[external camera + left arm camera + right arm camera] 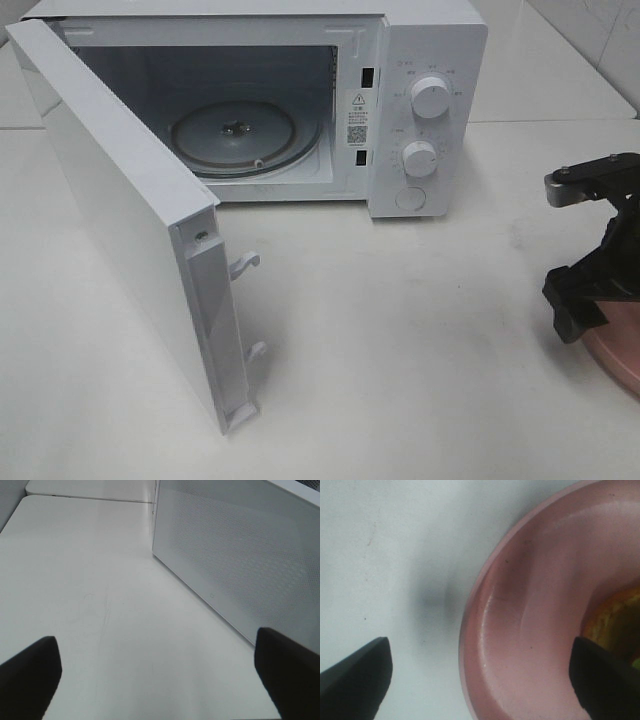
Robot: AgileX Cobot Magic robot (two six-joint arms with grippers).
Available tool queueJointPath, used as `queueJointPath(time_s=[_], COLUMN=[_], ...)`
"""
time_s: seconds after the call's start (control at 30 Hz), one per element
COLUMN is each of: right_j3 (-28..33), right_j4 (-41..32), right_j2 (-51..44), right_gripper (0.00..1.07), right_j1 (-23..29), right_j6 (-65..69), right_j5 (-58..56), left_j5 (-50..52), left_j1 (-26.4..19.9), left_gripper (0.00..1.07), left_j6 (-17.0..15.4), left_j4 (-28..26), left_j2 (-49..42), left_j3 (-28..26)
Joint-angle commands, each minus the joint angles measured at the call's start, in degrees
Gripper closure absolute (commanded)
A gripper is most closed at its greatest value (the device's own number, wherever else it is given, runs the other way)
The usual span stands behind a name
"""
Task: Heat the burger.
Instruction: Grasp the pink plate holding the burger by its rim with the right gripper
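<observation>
Right gripper [480,677]: jaws spread, straddling the rim of the pink plate [520,605], with one finger over the table [395,555] and the other over the dish. The burger [616,617] sits on the plate, partly behind the inner finger; it is round, so it has no preferred grip axis. In the exterior view this gripper is at the right edge of the frame, well apart from the open microwave [430,60] at upper centre. Only the right wrist view shows the burger. Left gripper [157,670]: jaws spread, beside the microwave door [240,555]; judged the farther arm.
</observation>
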State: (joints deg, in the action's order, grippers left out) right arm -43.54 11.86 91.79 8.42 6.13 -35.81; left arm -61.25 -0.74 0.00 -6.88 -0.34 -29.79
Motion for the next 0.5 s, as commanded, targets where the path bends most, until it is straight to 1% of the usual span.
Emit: queueJointPath(time_s=[0.03, 0.17, 0.5], right_j3=[-0.29, -0.29, -0.29], right_j4=[0.11, 0.23, 0.80], right_j2=[1.32, 3.50, 7.51], right_gripper=[0.17, 0.19, 0.21], right_j1=[-0.34, -0.34, -0.34], right_j6=[0.11, 0.29, 1.15], right_j5=[1.55, 4.70, 6.93], left_j5=[0.06, 0.06, 0.06], left_j1=[0.11, 0.11, 0.11], left_gripper=[0.08, 0.08, 0.08], left_j6=[-0.46, -0.46, -0.46], left_j4=[-0.17, -0.17, -0.17], left_j2=[-0.86, -0.86, -0.86], left_j3=[0.06, 0.06, 0.06])
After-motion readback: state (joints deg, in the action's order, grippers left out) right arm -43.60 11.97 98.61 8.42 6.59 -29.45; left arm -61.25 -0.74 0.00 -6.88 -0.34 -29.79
